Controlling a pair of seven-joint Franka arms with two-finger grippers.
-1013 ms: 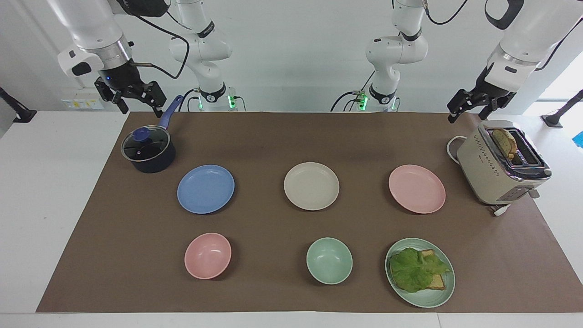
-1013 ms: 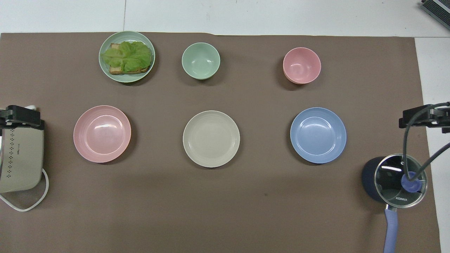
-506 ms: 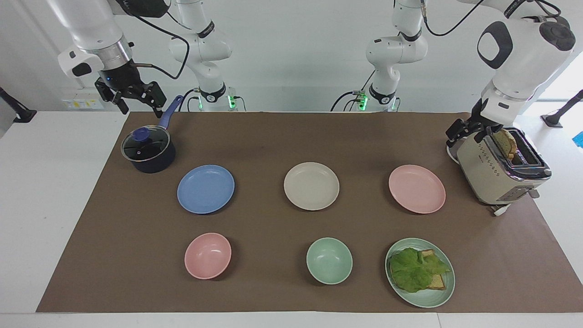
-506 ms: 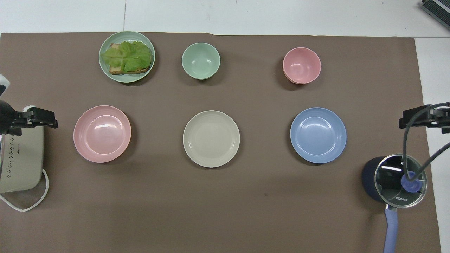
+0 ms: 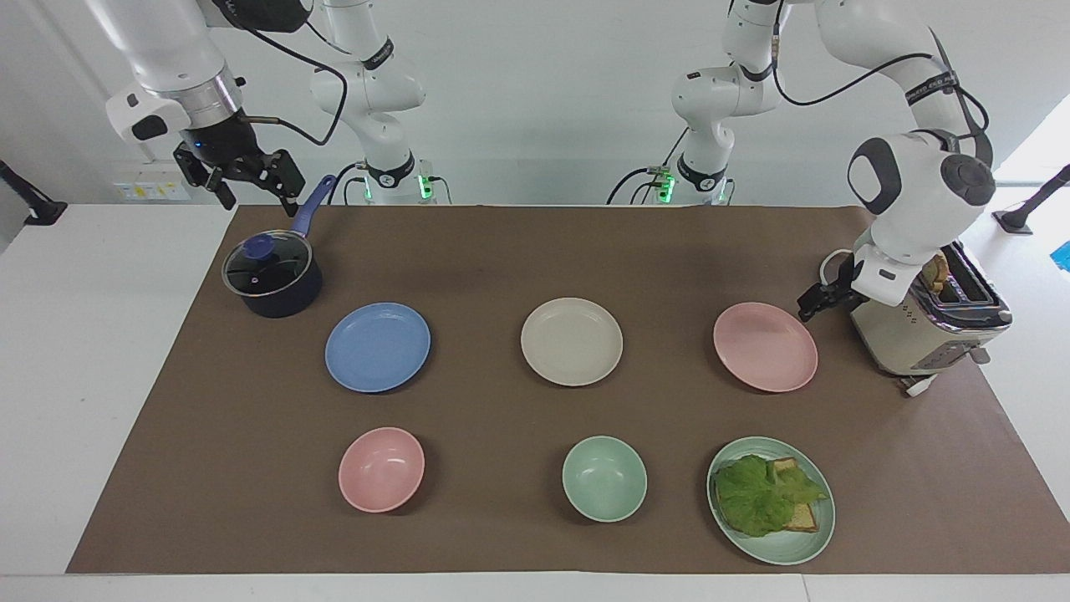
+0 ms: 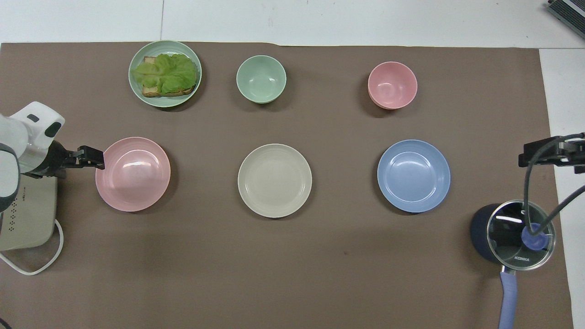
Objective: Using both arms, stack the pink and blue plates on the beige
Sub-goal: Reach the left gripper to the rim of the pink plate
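Note:
Three plates lie in a row on the brown mat, with the beige plate (image 5: 572, 341) (image 6: 274, 180) in the middle. The pink plate (image 5: 765, 347) (image 6: 132, 174) is toward the left arm's end and the blue plate (image 5: 378, 347) (image 6: 413, 176) toward the right arm's end. My left gripper (image 5: 809, 308) (image 6: 93, 157) is open well above the pink plate's rim, on the toaster's side, holding nothing. My right gripper (image 5: 257, 199) (image 6: 525, 155) waits open and empty, raised over the mat's edge by the saucepan.
A dark saucepan (image 5: 272, 276) (image 6: 514, 233) with a glass lid sits near the blue plate. A beige toaster (image 5: 919, 334) (image 6: 27, 214) stands beside the pink plate, under the left arm's wrist. Farther out lie a pink bowl (image 5: 381, 469), a green bowl (image 5: 604, 478) and a green plate (image 5: 786, 548) with lettuce and toast.
The left arm has swung down from over the toaster and brought its gripper above the pink plate's rim. The right arm and all the plates have stayed still.

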